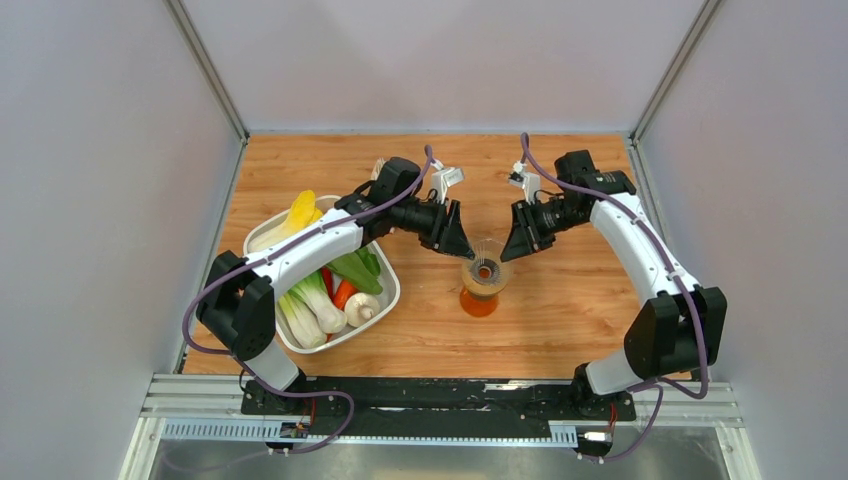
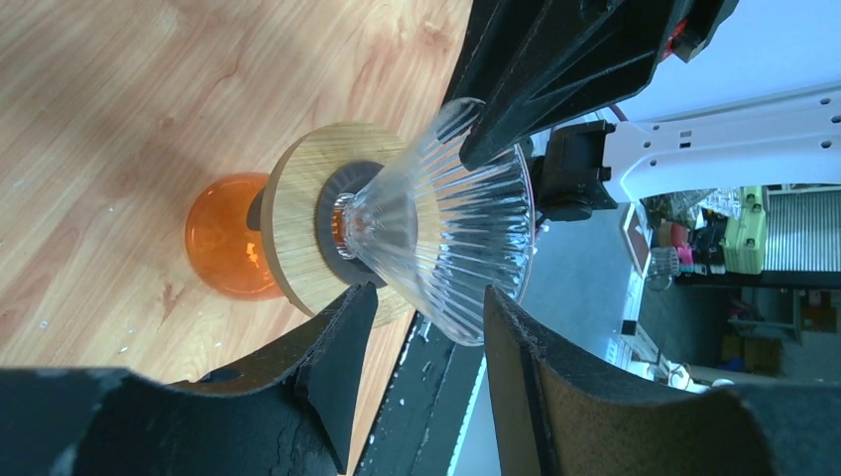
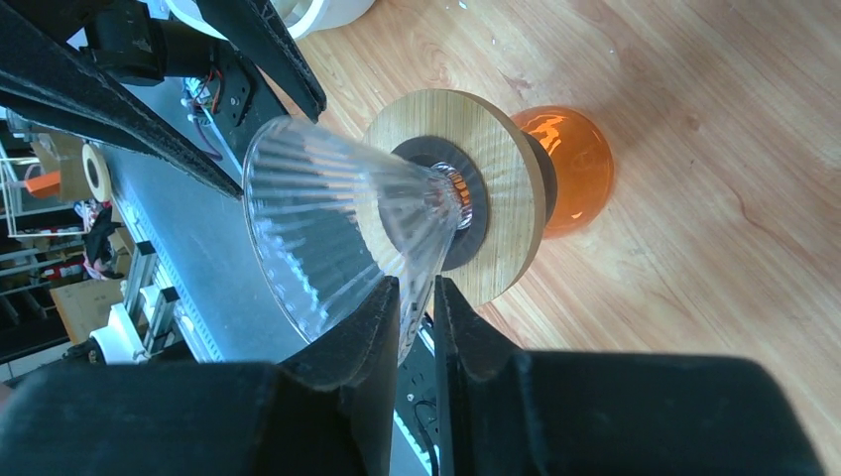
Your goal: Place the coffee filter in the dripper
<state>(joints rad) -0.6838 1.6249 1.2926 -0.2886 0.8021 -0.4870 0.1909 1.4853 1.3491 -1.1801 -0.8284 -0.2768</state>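
Coffee filter: no white paper can be made out in any view. The dripper (image 1: 486,262) stands upright at mid-desk, its tan collar (image 3: 496,218) seated on the orange glass vessel (image 1: 480,300). The ribbed cone reads clear right through, so the filter appears not yet seated; its whereabouts cannot be told. Right gripper (image 3: 417,288): tips against the cone wall near the rim, fingers drawn almost together with only a slit between. Something pale shows in the slit; cannot tell whether it is paper, glass or nothing. Left gripper (image 2: 428,297): fingers about half open, holding nothing, with the near edge of the cone rim between them. Judgement: task unfinished, as far as can be seen. A white basin (image 1: 390,290) of vegetables sits to the left on the desk (image 1: 560,320).
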